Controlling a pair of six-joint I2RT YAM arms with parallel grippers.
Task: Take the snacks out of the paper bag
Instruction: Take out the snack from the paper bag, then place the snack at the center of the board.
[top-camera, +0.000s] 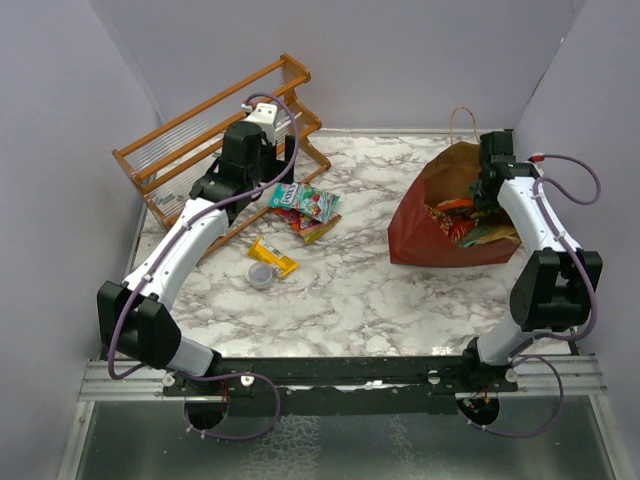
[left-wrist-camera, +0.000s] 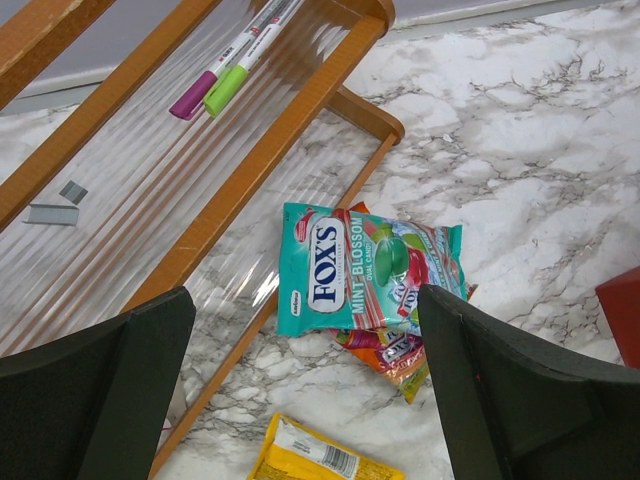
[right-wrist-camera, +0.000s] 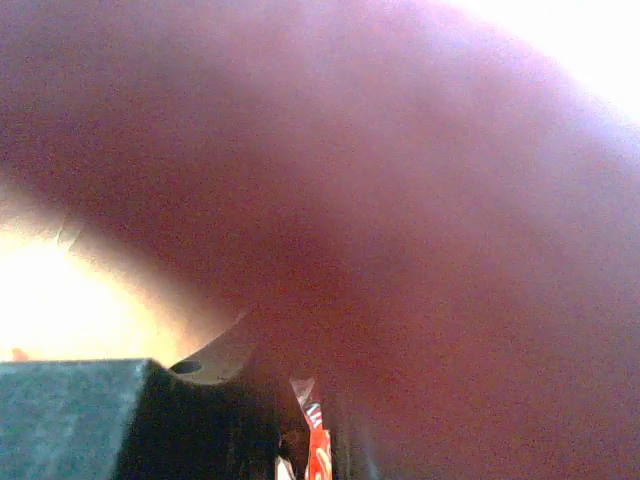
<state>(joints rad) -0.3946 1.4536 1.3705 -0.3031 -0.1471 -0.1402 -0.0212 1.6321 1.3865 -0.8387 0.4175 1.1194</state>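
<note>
Left jaws: wide open, nothing between them, hanging over the teal Fox's packet (left-wrist-camera: 370, 265). It lies flat on the table (left-wrist-camera: 520, 130) atop another packet (left-wrist-camera: 395, 352), just beside the wooden rack (left-wrist-camera: 255, 165). Yellow packet (left-wrist-camera: 320, 458) is nearer my base, clear cup (top-camera: 262, 275) beside it.

Right jaws: down inside the paper bag (top-camera: 418, 228). Wrist view is mostly red blur, so can't tell their opening or grip. Bag sits on the table's right side, mouth gaping, more snacks (top-camera: 462, 222) inside.
</note>
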